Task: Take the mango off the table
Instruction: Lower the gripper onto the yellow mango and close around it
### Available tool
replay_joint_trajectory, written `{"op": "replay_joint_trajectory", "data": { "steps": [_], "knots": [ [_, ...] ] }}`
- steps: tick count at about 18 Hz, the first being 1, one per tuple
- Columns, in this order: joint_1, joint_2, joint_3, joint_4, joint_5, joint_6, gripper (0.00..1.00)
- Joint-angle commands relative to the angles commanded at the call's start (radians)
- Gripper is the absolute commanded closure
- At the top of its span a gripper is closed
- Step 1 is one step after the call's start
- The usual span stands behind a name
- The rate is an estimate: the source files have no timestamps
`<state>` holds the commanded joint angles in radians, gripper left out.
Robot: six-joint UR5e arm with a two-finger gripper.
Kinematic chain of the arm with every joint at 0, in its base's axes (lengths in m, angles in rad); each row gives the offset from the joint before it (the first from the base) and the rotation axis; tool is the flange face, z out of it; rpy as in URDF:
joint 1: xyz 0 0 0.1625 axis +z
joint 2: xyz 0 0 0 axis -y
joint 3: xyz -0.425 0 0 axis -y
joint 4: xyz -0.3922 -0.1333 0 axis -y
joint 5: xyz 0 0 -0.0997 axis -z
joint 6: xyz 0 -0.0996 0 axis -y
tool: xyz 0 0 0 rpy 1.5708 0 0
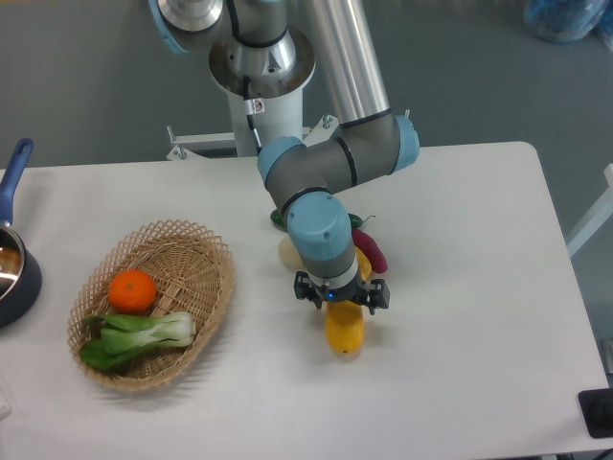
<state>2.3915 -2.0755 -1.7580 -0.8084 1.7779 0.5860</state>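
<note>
The mango (345,333) is a smooth yellow-orange oval lying on the white table (479,287) near the middle front. My gripper (342,303) points straight down over the mango's far end and hides that end. Its black jaw links spread wide on both sides of the fruit, so it looks open. The fingertips are hidden under the wrist, and I cannot tell whether they touch the mango.
A wicker basket (206,287) at the left holds an orange (132,290) and bok choy (144,335). Behind the gripper lie a pale round vegetable (288,252), a green one (277,218), a purple one (373,253) and a bit of yellow (363,264). A blue pan (11,268) sits at the left edge.
</note>
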Motion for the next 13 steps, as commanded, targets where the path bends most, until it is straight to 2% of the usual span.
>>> {"op": "replay_joint_trajectory", "data": {
  "steps": [4, 5, 7, 8, 10, 12, 13],
  "knots": [
    [0.000, -0.008, 0.008, 0.002, 0.006, -0.003, 0.00],
    [0.000, -0.009, 0.009, 0.002, 0.009, -0.005, 0.06],
    [0.000, -0.014, 0.014, 0.002, 0.008, -0.021, 0.22],
    [0.000, -0.020, 0.015, 0.002, 0.009, -0.029, 0.37],
    [-0.002, -0.021, 0.024, 0.002, 0.009, -0.049, 0.58],
    [-0.002, -0.020, 0.029, 0.002, 0.008, -0.052, 0.72],
    [0.000, -0.017, 0.032, 0.002, 0.008, -0.051, 0.76]
  ]
}}
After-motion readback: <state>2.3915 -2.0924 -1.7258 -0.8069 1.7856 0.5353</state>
